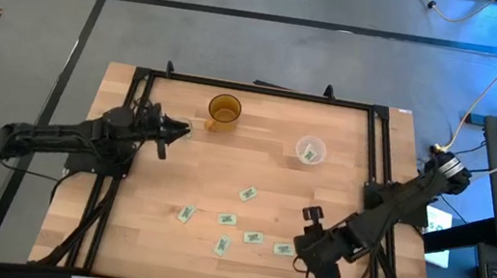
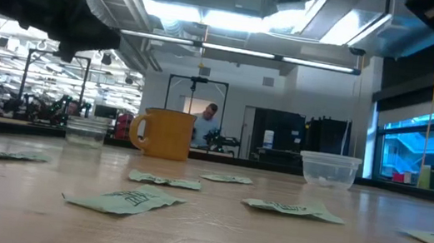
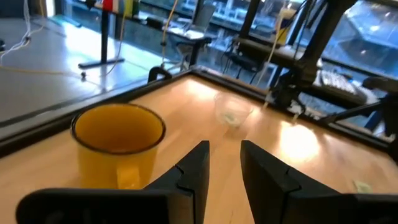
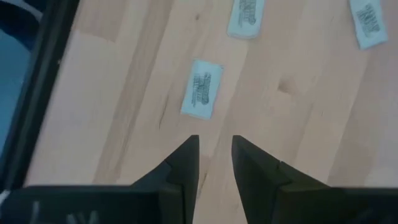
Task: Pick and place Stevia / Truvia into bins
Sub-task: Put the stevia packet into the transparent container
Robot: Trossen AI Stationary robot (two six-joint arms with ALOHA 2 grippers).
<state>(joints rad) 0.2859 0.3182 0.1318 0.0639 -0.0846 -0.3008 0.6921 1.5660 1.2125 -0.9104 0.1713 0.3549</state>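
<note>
Overhead, the wooden desk [image 1: 255,160] carries six pale green packets with dark print, scattered across its near half: one [image 1: 247,194] lies closest to the middle, three more [image 1: 185,214] [image 1: 227,219] [image 1: 221,244] sit toward the left arm's side, and two [image 1: 254,237] [image 1: 284,249] lie toward the right arm's side. From the low view they lie flat or slightly crumpled on the wood, the nearest one [image 2: 124,198] creased along its length.

At the far edge stands an amber-brown mug [image 1: 224,111], and well to its right a wider clear plastic cup [image 1: 310,152] with something pale and small inside it. A smaller glass-like cup [image 2: 86,131] shows in the low view, just left of the mug.

The left gripper [image 1: 180,129] hangs above the desk just beside the mug, on the far left part of the desk. Its fingers [image 3: 193,171] stand a little apart with nothing between them, pointing past the mug toward the plastic cup.

The right gripper [image 1: 313,213] sits over the near right part of the desk, close to the packet nearest that side. Its wrist camera looks down on one packet [image 4: 201,96] lying just ahead of its fingertips [image 4: 186,158], which are slightly parted and empty, clear of the paper.

A person [image 2: 203,125] stands in the room well behind the desk
</note>
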